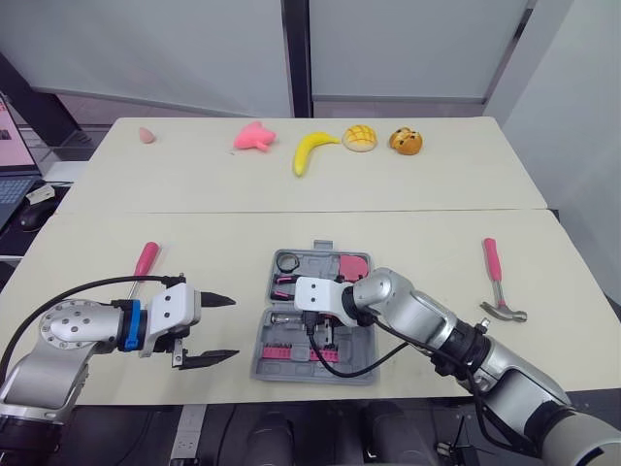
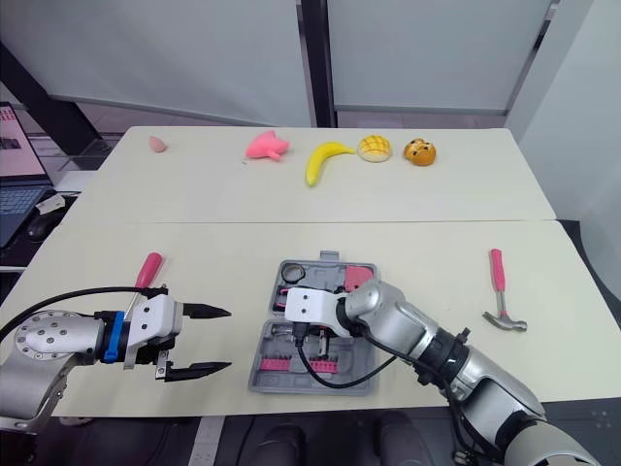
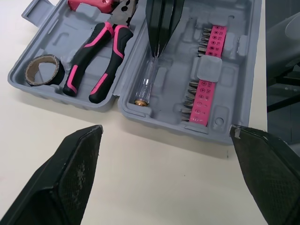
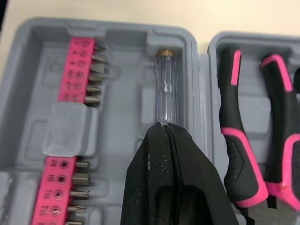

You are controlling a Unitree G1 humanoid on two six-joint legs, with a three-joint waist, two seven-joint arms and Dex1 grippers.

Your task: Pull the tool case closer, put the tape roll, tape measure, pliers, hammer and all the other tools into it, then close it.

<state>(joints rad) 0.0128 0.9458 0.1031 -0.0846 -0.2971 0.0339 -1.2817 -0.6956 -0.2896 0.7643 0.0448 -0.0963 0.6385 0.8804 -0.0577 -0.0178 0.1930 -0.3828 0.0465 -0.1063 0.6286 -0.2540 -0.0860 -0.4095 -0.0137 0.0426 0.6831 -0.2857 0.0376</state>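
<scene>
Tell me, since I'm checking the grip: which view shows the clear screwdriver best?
Right wrist view: the screwdriver lies close up in the case, right gripper shut on its end. The left wrist view shows it smaller; in the eye views the gripper mostly covers it.

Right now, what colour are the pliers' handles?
The pliers handles are black with pink trim, best seen in the left wrist view.

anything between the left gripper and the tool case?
Nothing: bare table runs from the open left gripper to the tool case, shown in the left wrist view.
</scene>
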